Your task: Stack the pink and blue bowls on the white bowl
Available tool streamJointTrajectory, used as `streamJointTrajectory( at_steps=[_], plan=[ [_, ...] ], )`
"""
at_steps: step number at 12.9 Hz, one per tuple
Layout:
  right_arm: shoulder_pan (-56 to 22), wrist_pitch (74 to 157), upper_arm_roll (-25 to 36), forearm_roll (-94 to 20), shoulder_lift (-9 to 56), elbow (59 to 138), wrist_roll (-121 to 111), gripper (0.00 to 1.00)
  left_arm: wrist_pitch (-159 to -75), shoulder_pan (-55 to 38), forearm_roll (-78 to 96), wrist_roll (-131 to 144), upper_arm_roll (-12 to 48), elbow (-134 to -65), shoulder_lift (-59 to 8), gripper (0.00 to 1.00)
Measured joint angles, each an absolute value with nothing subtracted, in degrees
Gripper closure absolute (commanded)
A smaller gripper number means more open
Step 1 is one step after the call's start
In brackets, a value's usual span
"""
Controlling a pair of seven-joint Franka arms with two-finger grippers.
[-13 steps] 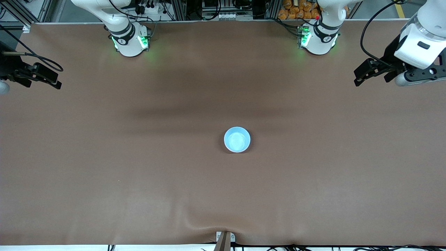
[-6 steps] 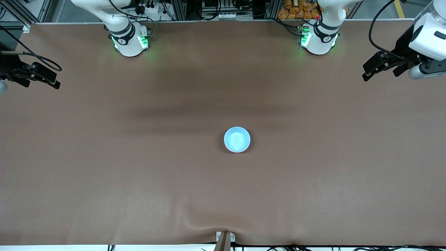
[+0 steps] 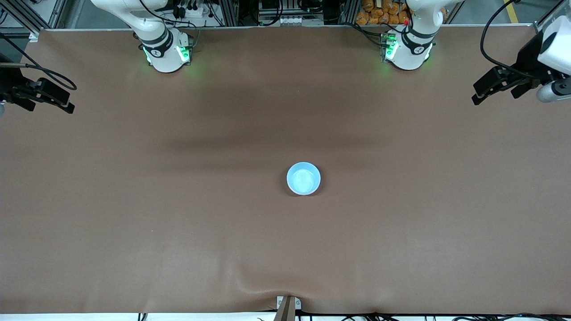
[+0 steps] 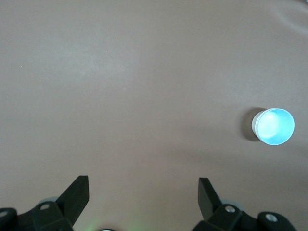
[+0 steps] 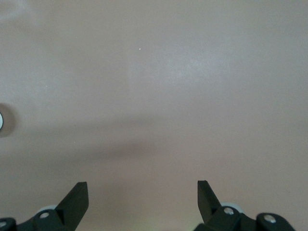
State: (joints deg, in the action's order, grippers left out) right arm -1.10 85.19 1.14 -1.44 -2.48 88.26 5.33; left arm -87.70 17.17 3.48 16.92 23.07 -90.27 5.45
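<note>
While the left arm still draws back, we see a glossy light blue bowl (image 3: 303,178) stacked on the white bowl mid-table; left gripper (image 3: 479,91) and right gripper (image 3: 67,101) hang wide open, empty, over their table ends.

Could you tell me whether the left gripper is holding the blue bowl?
No, the left gripper is open and empty, and the blue bowl sits on the white bowl mid-table.
</note>
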Motion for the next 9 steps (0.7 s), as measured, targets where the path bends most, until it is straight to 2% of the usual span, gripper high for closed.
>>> streamJointTrajectory(
  at_steps=[2, 5, 9],
  plan=[
    [-1.1, 85.2, 1.1, -1.4, -2.5, 88.2, 5.3, 0.0, -87.7, 15.1, 3.4, 16.9, 21.0, -89.8, 4.4, 0.0],
    [-1.0, 85.2, 1.2, -1.4, -2.4, 88.1, 5.3, 0.0, -87.5, 9.5, 3.4, 12.9, 13.1, -89.4, 3.6, 0.0],
    [-1.0, 85.2, 1.2, -1.4, -2.4, 88.0, 5.3, 0.0, -85.0, 4.4, 3.3, 11.1, 6.4, -88.9, 3.4, 0.0]
  ],
)
